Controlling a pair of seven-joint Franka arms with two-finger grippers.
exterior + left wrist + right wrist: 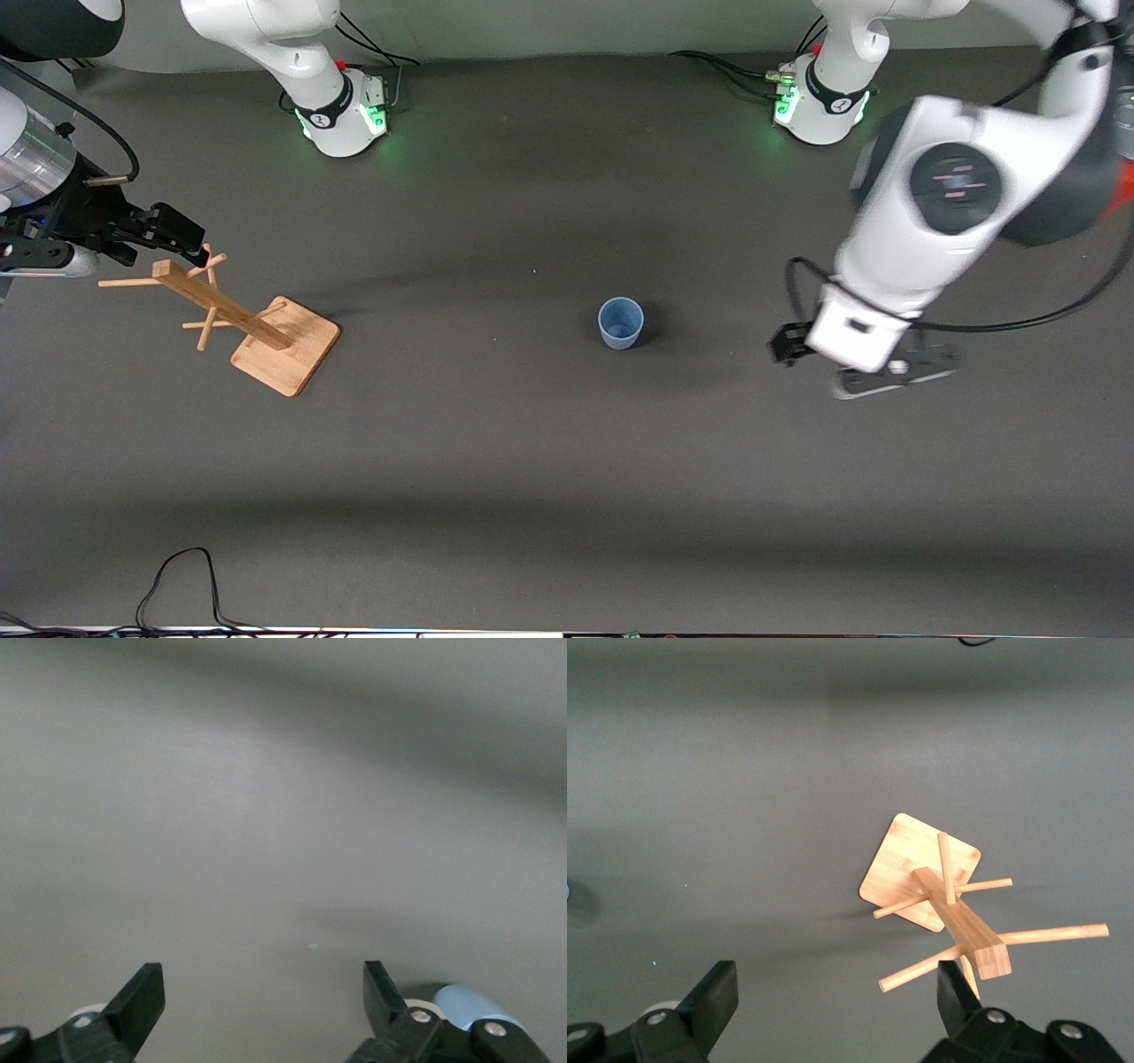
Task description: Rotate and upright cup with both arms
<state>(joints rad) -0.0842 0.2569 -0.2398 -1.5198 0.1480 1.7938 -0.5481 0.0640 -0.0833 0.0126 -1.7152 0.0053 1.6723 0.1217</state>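
Blue plastic cup point(620, 322) stands mid-table, probably light, stiff and easily tipped; grip its tapered wall near the rim. Left gripper point(864, 368) hangs spread beside it; right gripper point(168, 235) gapes, empty, over the wooden rack point(257, 323).

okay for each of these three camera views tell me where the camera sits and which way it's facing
Front view: high across the table, facing both bases; shows both arms, cup and wooden rack.
Left wrist view: on the left arm, looking down at the table; open left end effector, cup edge beside a finger.
Right wrist view: on the right arm, looking down at the rack; open right end effector.
Front and right wrist views share the rack.
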